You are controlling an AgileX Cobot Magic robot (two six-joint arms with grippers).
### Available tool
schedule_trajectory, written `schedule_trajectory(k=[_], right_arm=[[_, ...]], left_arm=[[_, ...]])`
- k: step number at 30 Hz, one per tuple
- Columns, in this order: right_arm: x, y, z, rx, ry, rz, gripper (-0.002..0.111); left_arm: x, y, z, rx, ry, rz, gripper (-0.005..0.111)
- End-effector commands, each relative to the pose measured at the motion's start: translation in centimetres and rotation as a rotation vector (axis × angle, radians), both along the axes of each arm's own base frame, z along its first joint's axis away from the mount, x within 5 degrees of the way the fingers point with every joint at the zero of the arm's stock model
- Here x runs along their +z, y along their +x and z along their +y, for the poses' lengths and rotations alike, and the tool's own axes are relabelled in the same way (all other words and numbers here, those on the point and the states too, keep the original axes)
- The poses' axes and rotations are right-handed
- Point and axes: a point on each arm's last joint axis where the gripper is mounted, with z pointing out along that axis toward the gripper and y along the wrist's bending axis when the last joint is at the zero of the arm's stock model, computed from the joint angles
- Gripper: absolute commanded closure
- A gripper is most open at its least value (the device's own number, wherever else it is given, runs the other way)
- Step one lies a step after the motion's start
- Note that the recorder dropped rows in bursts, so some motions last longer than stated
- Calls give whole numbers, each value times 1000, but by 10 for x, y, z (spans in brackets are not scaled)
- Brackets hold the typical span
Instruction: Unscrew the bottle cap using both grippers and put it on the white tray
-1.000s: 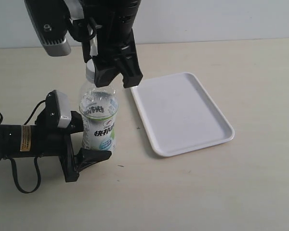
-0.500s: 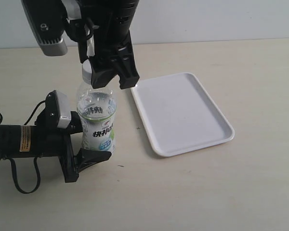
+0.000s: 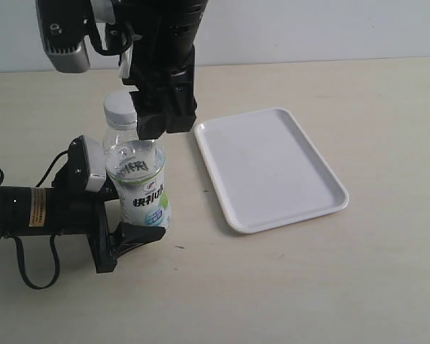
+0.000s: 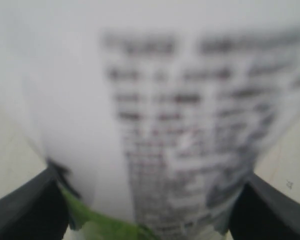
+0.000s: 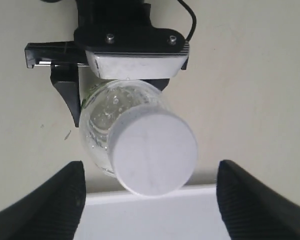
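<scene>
The bottle stands on the table leaning left, with its white-and-green label facing the camera. The white bottle cap sits on its neck. My left gripper lies low on the table, shut on the bottle's lower body; the blurred label fills the gap between its black fingers. My right gripper hangs open just right of the neck, touching nothing. From above, the cap lies between its spread fingers, clear of both. The white tray lies empty to the right.
The left arm's black tube with a yellow sticker and a looping cable lies along the table's left side. The tray's near rim runs just below the cap in the right wrist view.
My right gripper opened and let go of the cap. The bottle top swung left, so the cap now shows beside the right fingers. The left gripper kept its hold.
</scene>
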Motion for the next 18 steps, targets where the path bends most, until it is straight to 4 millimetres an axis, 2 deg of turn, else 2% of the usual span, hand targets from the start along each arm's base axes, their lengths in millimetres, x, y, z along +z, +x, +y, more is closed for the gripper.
schedule_trajectory(k=[1,3,7,10,13,18], right_arm=[[19,-6,-5,-212,82,33,38],[26,-9,-7,-354,128,76,38],[37,-12,-14,-795,245,195,38],[37,-10,-16,-997,284,234,38],[34,-10,-14,-1060,300,277,38],[28,-7,-3,-1055,363,351,38]], left_arm=[[3,0,-2,-7,-11,-8,107],[3,0,-2,-7,-11,-8,107],[3,0,-2,-7,-11,-8,107],[3,0,-2,-7,-11,-8,107],[3,0,-2,-7,-11,-8,107],[3,0,-2,-7,-11,-8,107]])
